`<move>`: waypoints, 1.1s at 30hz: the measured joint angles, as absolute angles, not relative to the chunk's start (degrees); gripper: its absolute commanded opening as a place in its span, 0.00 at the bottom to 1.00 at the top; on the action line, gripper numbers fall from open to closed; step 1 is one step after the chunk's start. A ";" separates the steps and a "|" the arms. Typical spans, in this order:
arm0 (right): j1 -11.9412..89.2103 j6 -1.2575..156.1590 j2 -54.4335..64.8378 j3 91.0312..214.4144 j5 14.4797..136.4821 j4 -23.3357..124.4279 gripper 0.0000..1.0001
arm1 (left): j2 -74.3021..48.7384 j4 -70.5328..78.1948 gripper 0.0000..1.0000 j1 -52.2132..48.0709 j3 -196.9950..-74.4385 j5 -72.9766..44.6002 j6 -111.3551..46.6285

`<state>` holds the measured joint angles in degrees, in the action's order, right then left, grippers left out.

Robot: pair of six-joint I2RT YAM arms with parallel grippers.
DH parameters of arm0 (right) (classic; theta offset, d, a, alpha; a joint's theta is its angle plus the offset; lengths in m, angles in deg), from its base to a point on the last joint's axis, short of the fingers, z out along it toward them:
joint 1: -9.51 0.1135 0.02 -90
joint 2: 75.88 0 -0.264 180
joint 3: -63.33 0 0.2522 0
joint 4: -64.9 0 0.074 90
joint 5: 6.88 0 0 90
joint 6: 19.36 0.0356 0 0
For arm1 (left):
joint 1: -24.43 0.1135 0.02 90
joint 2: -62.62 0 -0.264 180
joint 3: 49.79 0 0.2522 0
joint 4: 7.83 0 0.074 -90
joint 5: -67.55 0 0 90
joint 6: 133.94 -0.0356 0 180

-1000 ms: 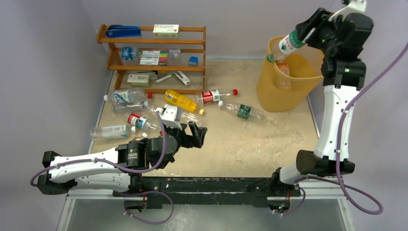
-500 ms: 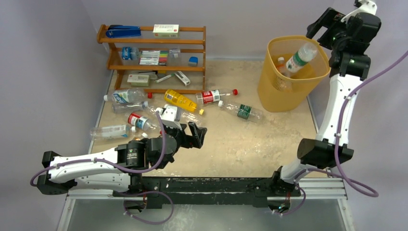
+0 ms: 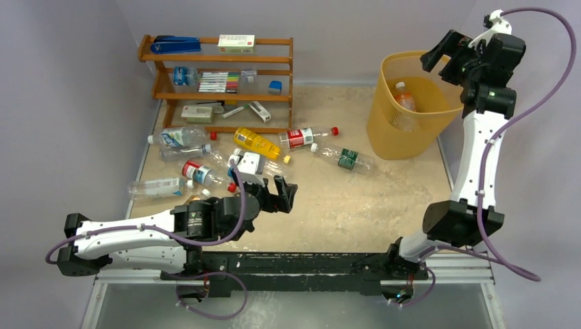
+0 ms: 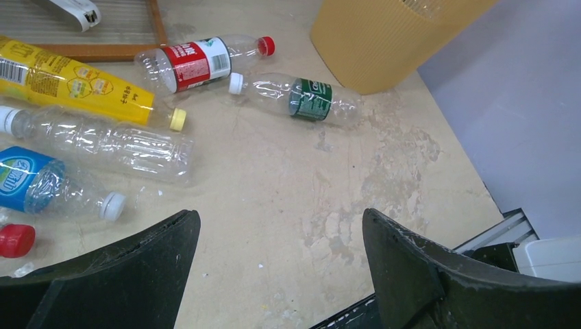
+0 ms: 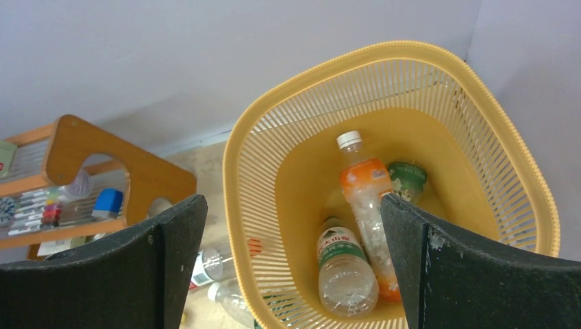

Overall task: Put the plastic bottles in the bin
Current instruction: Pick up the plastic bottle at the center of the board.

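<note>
The yellow-orange bin [image 3: 384, 130] stands at the back right. My right gripper [image 3: 440, 56] hangs open above its rim [image 5: 236, 144], holding nothing. Inside lie an orange-labelled bottle [image 5: 366, 195] and a clear green-labelled bottle [image 5: 342, 264]. My left gripper [image 3: 283, 193] is open and empty, well above bare table [image 4: 281, 214]. Ahead of it lie several bottles: a green-labelled one [image 4: 301, 97], a red-labelled one [image 4: 199, 62], a yellow one [image 4: 62, 79], a clear one [image 4: 109, 144] and a blue-labelled one [image 4: 38, 185]. More clear bottles [image 3: 175, 140] lie at the left.
A brown wooden shelf rack [image 3: 216, 65] with marker pens and small boxes stands at the back left. A red-capped bottle lies near the left finger. Purple walls close in the back and right. A black rail [image 3: 294, 264] runs along the front edge.
My right gripper opened over the bin and the green-labelled bottle dropped in; it now lies at the bottom. The left gripper crept slightly to the right.
</note>
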<state>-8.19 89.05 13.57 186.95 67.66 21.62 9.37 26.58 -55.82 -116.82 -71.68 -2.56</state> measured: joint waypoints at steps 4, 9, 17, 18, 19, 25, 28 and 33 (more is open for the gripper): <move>-8.16 89.03 10.97 185.25 65.36 22.21 1.00 | 9.06 26.58 0.88 -55.82 -116.69 -71.66 -2.56; -5.43 88.20 7.60 182.32 64.01 22.72 0.99 | 8.95 26.60 0.89 -55.82 -116.39 -71.62 -2.56; 9.76 84.72 4.54 177.64 63.94 22.78 0.97 | 8.12 26.56 0.89 -55.82 -116.26 -71.40 -2.51; 11.57 84.33 4.17 176.40 64.14 22.78 0.97 | 8.10 26.56 0.89 -55.82 -116.15 -71.29 -2.49; 13.10 83.98 3.87 175.28 64.31 22.85 0.97 | 8.10 26.62 0.89 -55.82 -116.10 -71.25 -2.47; 20.99 81.84 3.82 168.02 67.09 23.20 0.99 | 8.19 26.62 0.89 -55.82 -115.69 -71.25 -1.51; 23.44 80.72 5.40 166.39 69.10 23.24 1.00 | 8.26 26.95 0.89 -55.82 -115.27 -71.29 -0.72; 26.30 79.24 9.57 165.90 73.32 23.77 1.00 | 9.76 28.26 0.89 -55.82 -114.27 -72.01 1.60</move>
